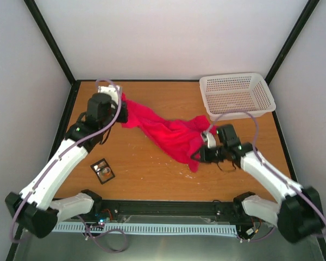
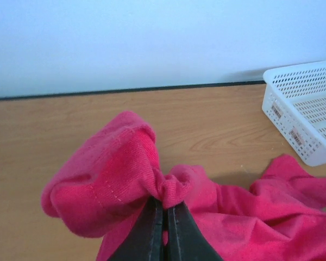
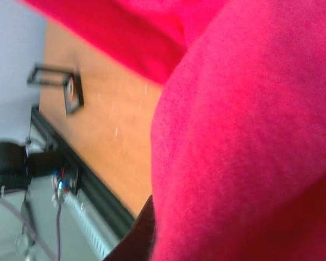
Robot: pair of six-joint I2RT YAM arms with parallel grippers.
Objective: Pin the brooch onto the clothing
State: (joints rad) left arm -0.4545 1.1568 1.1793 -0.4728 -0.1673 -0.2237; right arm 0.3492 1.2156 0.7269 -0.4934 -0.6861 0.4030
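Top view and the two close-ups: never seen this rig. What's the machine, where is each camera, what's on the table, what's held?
The machine is two small robot arms bolted side by side at the near edge of a wooden table, each ending in a two-finger gripper.

The wide picture comes from a fixed camera above and behind the arms. The two close-ups come from cameras on the wrists, one per arm.

On the table lie a red T-shirt, a white perforated basket at the far right, and a small black case near the left arm with the round brooch in it.

The left gripper is shut, pinching a bunch of shirt fabric. The right gripper is shut on the shirt's other end; in its own close-up the red cloth fills most of the picture.
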